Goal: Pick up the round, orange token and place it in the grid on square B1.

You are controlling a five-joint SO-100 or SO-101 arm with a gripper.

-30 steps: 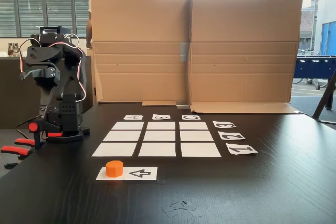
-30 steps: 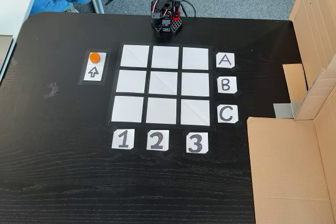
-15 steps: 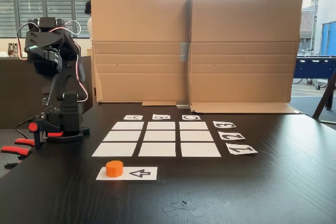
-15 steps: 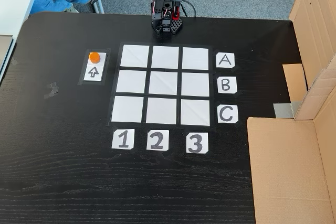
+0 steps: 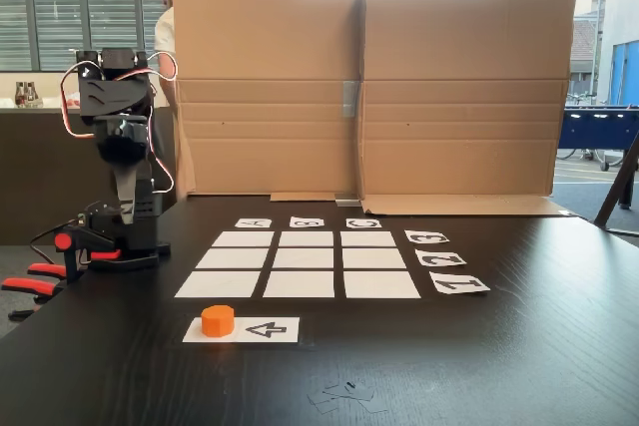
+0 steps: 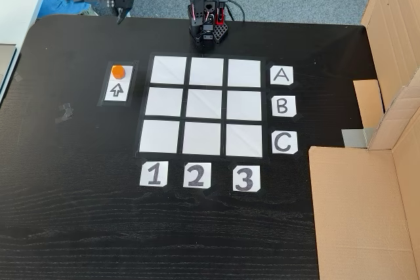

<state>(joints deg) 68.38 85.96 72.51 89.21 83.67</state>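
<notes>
While the hand (image 6: 122, 16) hangs in the air over the counter's (image 6: 79, 227) far edge in the top-down fixed view, its fingers point down and touch nothing; they hold nothing, and whether they are parted or closed I cannot tell at this size.

Nearest to the hand, just toward the camera from it in that view, the token (image 6: 117, 71) sits on the end of the arrow card (image 6: 118, 88) closest to the hand, well apart from the fingers. In the low fixed view the token (image 5: 218, 320) stands upright on the left end of the arrow card (image 5: 262, 329), near the front of the counter (image 5: 519, 366).

Farther from the hand, to its right in the top-down view, lies the grid (image 6: 206, 106). Square B1 (image 6: 163, 101) is the middle cell of the column above the 1 label (image 6: 153, 174), level with the B label (image 6: 282, 105), and lies bare, beyond the token from the hand.

The arm's base (image 6: 209, 29) stands at the counter's far edge, right of the hand. In the low view the arm (image 5: 120, 157) rises at the left, with the cardboard screen (image 5: 374, 87) behind the grid (image 5: 300, 264) and a person (image 5: 163, 22) partly behind it.
</notes>
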